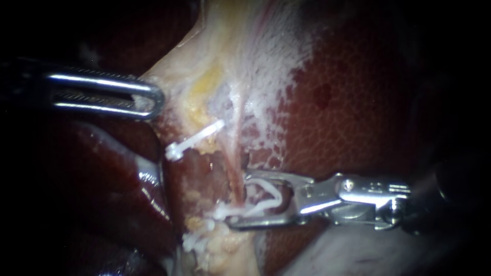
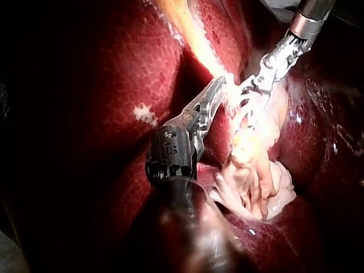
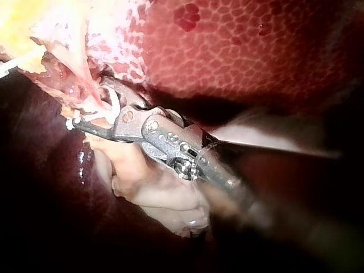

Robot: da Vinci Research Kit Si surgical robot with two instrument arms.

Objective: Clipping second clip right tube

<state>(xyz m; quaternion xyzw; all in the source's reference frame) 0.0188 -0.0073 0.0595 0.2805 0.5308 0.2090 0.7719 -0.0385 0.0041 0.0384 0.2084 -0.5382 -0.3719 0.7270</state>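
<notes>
Plainly, the right instrument's pincer (image 1: 239, 199) stands spread wide yet is grasping a white clip (image 1: 268, 197), one jaw seated against each of its legs. The reddish tube (image 1: 232, 171) runs down between those legs, just inside the jaw tips. Past the upper jaw a second white clip (image 1: 197, 138) lies closed across the tissue; whether it sits on this same tube I cannot tell. Well beyond that, the left instrument's pincer (image 1: 153, 99) is clenched on the edge of the pale tissue (image 1: 204, 66). The liver (image 1: 348, 112) lies behind.

To my eye, the danger is closing with the tips short of the tube's far side, catching only part of it, or latching over nearby fat. If the left hold slackens, the tube could slide out.

The right shaft comes in nearly level with its wrist straight, jaws crosswise to the tube.
</notes>
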